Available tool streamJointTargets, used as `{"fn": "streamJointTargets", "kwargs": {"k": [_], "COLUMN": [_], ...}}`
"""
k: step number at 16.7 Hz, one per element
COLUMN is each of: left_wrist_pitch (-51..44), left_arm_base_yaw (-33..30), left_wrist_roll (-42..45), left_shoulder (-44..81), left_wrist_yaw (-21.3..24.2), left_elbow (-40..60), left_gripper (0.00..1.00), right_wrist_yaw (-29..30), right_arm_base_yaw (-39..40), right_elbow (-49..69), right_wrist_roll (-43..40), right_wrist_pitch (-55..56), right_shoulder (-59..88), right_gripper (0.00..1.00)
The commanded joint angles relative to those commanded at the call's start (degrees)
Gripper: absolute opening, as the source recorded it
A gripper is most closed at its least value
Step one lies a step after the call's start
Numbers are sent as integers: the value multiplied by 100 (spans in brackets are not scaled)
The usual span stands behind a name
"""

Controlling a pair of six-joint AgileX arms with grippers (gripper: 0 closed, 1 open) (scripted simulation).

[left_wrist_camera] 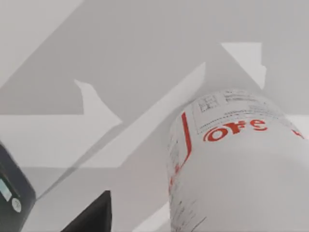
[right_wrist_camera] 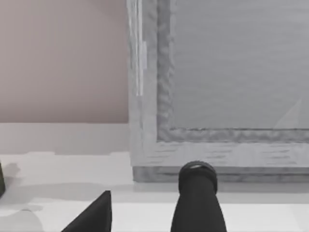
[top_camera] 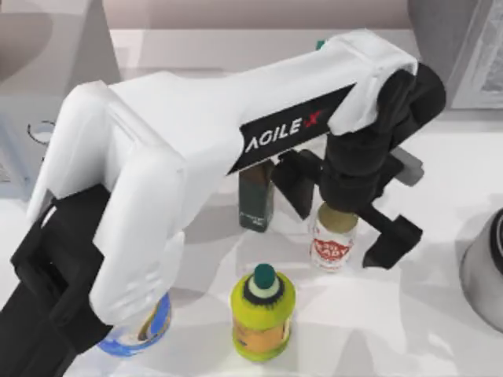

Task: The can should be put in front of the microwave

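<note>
our left end effector stands over the can, fingers spread to either side, not pinching it. the can stands upright on the worktop, right of centre, well apart from the microwave at far left. we cannot tell the right end effector's state.

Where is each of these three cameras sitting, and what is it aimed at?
Top view: above the table, looking down; the left arm's gripper straddles the small white red-logo can.
Left wrist view: on that arm, close against the can; one dark finger shows. Both share the can.
Right wrist view: faces a grey appliance; a finger shows.
</note>
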Motion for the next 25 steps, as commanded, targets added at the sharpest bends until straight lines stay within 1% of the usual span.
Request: {"fn": "streamJointTargets", "kwargs": {"k": [5,18,19,25], "left_wrist_pitch": [61,61,61,61], "left_arm_base_yaw": [27,27,27,27], "left_wrist_roll": [16,16,16,16], "left_shoulder": [-17,-17,-17,-17], "left_wrist_yaw": [-4,-4,-4,-4], "left_elbow": [-75,-75,-75,-75], "left_gripper": [100,2,0,0], "right_wrist_yaw": [0,0,0,0], "right_arm_base_yaw": [0,0,0,0], "right_elbow": [0,0,0,0], "right_wrist_roll": [0,0,0,0], "right_wrist_pitch": [0,0,0,0], "right_shoulder": [0,0,0,0], "right_gripper": [100,100,100,100]}}
